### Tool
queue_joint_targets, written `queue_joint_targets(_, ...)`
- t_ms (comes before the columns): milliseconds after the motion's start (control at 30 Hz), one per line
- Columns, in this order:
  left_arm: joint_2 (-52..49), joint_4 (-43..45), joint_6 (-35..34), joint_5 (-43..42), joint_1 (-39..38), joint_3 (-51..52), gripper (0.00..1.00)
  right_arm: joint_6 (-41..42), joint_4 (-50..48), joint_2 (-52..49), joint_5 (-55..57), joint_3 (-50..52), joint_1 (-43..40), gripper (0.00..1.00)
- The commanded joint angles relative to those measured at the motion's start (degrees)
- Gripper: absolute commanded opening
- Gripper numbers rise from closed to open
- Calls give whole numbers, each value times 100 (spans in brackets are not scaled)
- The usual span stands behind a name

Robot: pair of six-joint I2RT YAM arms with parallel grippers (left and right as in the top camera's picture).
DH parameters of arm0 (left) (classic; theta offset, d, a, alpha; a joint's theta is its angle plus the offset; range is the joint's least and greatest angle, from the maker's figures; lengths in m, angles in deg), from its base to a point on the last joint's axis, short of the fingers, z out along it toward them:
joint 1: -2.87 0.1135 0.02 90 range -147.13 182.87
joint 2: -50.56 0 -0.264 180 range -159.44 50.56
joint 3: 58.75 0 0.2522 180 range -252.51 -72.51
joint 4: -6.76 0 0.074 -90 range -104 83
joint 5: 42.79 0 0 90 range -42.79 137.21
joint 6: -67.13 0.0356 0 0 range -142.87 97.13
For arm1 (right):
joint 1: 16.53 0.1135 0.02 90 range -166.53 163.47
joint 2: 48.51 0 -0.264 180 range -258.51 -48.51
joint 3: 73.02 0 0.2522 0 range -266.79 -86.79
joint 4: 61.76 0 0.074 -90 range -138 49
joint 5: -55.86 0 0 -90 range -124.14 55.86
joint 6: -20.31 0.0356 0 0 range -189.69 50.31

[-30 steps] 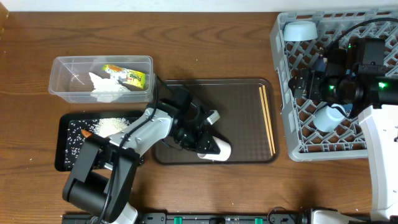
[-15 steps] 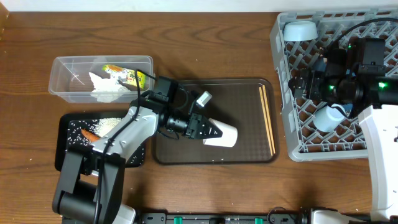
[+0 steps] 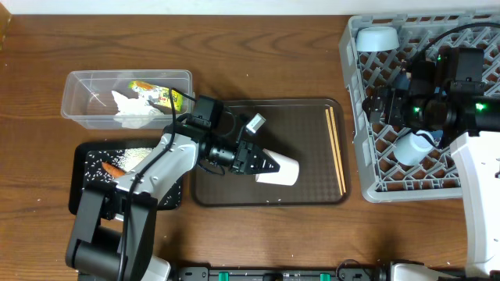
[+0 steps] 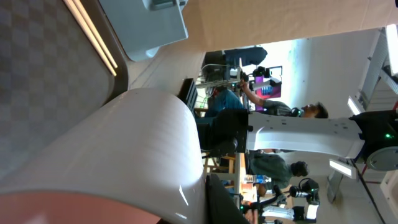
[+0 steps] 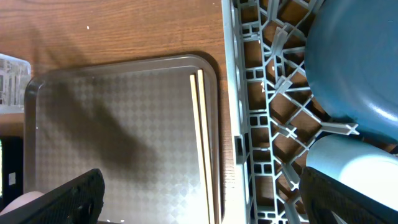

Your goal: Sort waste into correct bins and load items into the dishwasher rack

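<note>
Lifting the white cup [image 3: 283, 170] away from the brown tray's [image 3: 312, 125] 6 o'clock edge, the left claw [image 3: 266, 165] now grips it tightly over the tray's middle, pointing toward the dishwasher rack [image 3: 355, 148] at 3 o'clock. The right claw [image 5: 200, 186] hangs wide there.

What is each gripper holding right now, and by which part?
Left gripper holds the white cup by the end nearest its wrist, tipped sideways over the brown tray. Right gripper is open, holding nothing.
</note>
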Motion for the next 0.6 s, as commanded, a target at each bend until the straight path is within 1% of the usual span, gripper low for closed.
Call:
queue_joint_targets(0,55,72,-74,-140,17,-76,6,24,2,31,0,-9,87,99)
queue_joint_targets(233,55,120,-76,-142,-2,-76,6,28,-9,31,-4,-9,87,99)
queue_joint_targets(300,55,219,-79,-142,-2,-76,7,28,-22,31,-24,-9,87,99)
queue_joint_targets(367,55,415,-234,-144,-2,-76,6,26,-20,31,-22,-9,87,99)
queue_joint_targets(467,55,901,-793,-140,-2,-76,6,28,-20,31,-24,-9,87,99)
queue_joint_targets(500,55,1123,-1082,-136,-2,-76,6,66,-17,31,-103,-9,90,99)
queue_joint_targets(567,55,1469,-1663,-46,-4,-76,6,328,256,31,-623,-9,92,99)
